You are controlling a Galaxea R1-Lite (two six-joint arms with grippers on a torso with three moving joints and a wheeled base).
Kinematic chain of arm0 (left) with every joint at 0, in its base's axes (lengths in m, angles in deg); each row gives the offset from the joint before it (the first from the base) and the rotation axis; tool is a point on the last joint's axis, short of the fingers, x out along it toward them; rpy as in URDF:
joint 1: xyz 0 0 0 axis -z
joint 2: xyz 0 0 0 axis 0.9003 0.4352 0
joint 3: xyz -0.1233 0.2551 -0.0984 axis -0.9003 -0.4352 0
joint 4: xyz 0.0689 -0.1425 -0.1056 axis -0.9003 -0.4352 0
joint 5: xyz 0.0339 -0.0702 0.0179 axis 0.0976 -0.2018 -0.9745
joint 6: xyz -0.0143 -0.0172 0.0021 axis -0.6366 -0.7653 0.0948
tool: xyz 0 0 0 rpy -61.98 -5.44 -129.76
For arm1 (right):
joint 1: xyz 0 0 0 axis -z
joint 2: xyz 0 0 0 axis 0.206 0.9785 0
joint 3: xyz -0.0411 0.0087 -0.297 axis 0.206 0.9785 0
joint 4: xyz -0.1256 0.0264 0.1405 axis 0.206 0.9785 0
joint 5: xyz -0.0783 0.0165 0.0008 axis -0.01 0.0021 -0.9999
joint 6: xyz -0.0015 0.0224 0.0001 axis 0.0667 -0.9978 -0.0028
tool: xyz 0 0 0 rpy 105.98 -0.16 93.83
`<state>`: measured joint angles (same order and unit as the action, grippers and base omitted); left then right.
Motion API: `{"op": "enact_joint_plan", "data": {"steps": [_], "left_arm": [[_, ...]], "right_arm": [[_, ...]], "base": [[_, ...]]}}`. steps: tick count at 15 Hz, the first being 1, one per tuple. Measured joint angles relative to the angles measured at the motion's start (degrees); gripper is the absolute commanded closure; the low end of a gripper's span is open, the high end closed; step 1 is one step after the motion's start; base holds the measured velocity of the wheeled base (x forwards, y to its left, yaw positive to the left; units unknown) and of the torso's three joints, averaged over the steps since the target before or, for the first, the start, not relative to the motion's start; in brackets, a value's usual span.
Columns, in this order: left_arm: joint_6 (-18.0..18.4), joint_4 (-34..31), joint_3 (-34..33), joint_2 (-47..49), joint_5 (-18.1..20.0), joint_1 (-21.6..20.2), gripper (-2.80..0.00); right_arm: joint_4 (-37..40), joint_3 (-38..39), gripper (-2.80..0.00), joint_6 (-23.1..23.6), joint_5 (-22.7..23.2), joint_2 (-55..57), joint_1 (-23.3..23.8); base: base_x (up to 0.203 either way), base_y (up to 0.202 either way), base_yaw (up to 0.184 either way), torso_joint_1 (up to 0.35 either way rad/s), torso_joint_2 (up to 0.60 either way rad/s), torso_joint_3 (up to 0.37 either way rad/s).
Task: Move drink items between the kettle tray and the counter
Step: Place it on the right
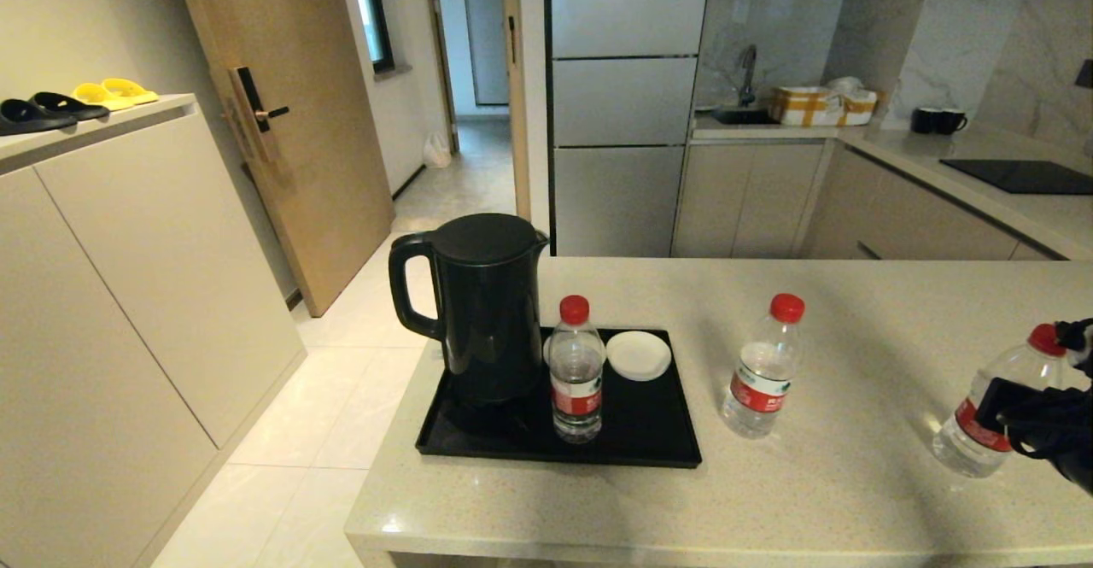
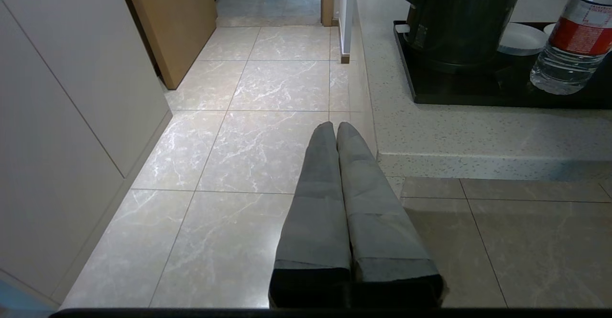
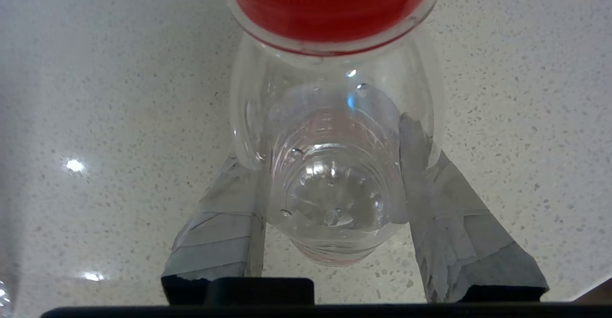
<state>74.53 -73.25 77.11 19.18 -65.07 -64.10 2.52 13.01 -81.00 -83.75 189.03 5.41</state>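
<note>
Your right claw (image 3: 330, 165) grips one upright bottle (image 1: 995, 406) on the surface (image 1: 837, 483); second bottle (image 1: 576, 371) on tray (image 1: 649, 448); left claw (image 2: 334, 129) closed, empty, off the surface.

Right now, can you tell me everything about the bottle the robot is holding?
The bottle is small, clear plastic, with a red cap and a red-and-white label, and looks to hold water. It is upright, over the counter near its right end. The right gripper pinches its body between two grey padded fingers. Whether its base touches the counter is unclear. Nothing else touches it.
</note>
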Motion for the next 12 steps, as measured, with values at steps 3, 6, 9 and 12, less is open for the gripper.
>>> {"op": "enact_joint_plan", "data": {"steps": [3, 6, 9, 12], "left_arm": [[0.00, 0.00, 0.00, 0.00, 0.00, 0.00, 0.00], [0.02, 0.00, 0.00, 0.00, 0.02, -0.02, 0.00], [0.02, -0.02, 0.00, 0.00, 0.00, 0.00, 0.00], [0.00, 0.00, 0.00, 0.00, 0.00, 0.00, 0.00]], "right_arm": [[0.63, 1.05, -2.80, 0.91, -0.04, -0.02, 0.09], [1.84, 1.27, -2.80, 1.66, 0.08, -1.41, -0.18], [5.36, 1.88, -2.80, 2.37, 1.90, -5.11, -0.27], [14.55, 1.18, -2.80, 2.90, 5.46, -13.68, -0.38]], "base": [[0.000, 0.000, 0.000, 0.000, 0.00, 0.000], [0.000, 0.000, 0.000, 0.000, 0.00, 0.000], [0.000, 0.000, 0.000, 0.000, 0.00, 0.000], [0.000, 0.000, 0.000, 0.000, 0.00, 0.000]]}}
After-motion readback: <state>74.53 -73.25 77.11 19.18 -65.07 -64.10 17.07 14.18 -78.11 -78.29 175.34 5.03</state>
